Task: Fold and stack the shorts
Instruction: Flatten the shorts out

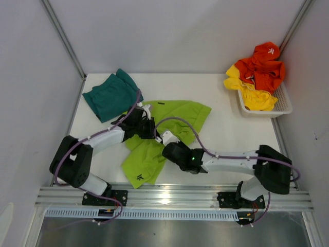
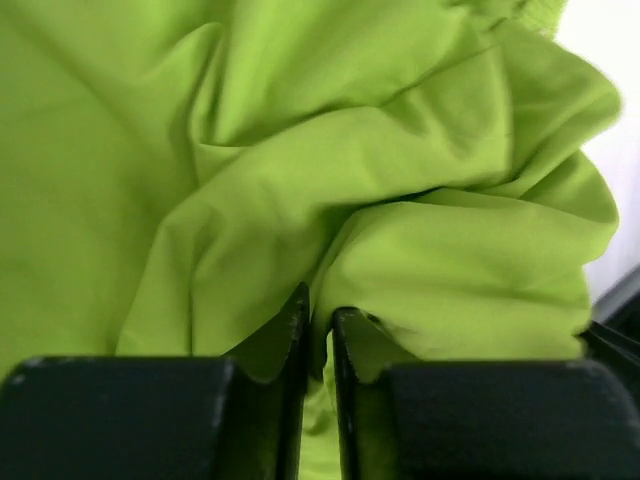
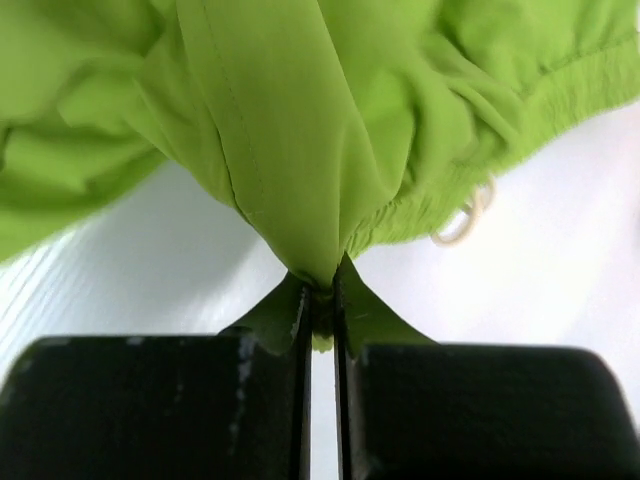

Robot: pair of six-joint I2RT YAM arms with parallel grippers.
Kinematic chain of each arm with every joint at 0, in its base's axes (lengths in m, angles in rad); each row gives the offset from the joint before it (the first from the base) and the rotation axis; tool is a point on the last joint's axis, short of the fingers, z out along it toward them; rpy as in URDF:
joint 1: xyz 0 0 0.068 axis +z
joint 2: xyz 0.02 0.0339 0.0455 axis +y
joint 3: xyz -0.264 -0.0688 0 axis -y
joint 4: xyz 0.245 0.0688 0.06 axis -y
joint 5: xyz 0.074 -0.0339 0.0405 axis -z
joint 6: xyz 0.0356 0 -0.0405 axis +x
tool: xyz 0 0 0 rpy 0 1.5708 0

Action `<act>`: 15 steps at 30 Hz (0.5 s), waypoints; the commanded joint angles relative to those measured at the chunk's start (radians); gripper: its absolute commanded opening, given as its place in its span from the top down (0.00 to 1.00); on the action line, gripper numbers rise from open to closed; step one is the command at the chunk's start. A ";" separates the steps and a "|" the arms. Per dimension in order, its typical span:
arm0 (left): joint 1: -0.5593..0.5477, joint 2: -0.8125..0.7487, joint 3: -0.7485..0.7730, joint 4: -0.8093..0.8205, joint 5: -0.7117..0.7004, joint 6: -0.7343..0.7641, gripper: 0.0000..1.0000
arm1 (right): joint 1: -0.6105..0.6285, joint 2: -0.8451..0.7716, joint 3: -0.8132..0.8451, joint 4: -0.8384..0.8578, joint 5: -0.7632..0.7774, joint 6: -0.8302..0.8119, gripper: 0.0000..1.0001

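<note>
Fold in progress, and the lime green shorts [image 1: 185, 116] are the pair being worked. They sprawl on the table [image 1: 226, 134] to the left of the white basket [image 1: 284, 103] and nearer the arms than it, rumpled, with one leg trailing toward the arm bases.

Both arms meet over the middle of the cloth. The right gripper [image 3: 322, 300] is clamped hard on a pinch of green, and the fabric fans up out of its jaws in a taut cone. The left gripper [image 2: 318, 330] has its jaws almost together with a fold tucked into the narrow slit. That reads as a grip letting go.

The teal shorts [image 1: 110, 95] sit well left of the basket on the far side of the green pair, apart from it and bunched into a rough flat pad. By my reckoning this is the start of the second garment's fold.

Next move calls for the left gripper to let go while the right one draws the cloth out to the right. Pull unevenly and this stuff will drag and twist.

It is thin, smooth and slippery-looking, matte with soft rounded creases. There's a gathered elastic waistband [image 3: 560, 75] and a white drawstring [image 3: 465, 225] looped beneath it. The basket is rigid perforated plastic, heaped with orange and yellow garments [image 1: 259, 77].
</note>
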 commanded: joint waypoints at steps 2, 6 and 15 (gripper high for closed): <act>-0.008 -0.163 0.035 -0.066 -0.002 0.046 0.58 | 0.010 -0.177 0.184 -0.376 -0.054 0.168 1.00; -0.072 -0.356 0.063 -0.172 -0.097 0.045 0.19 | -0.048 -0.255 0.308 -0.704 -0.052 0.286 1.00; -0.351 -0.589 0.115 -0.473 -0.379 0.114 0.05 | -0.339 -0.373 0.336 -0.723 -0.069 0.173 1.00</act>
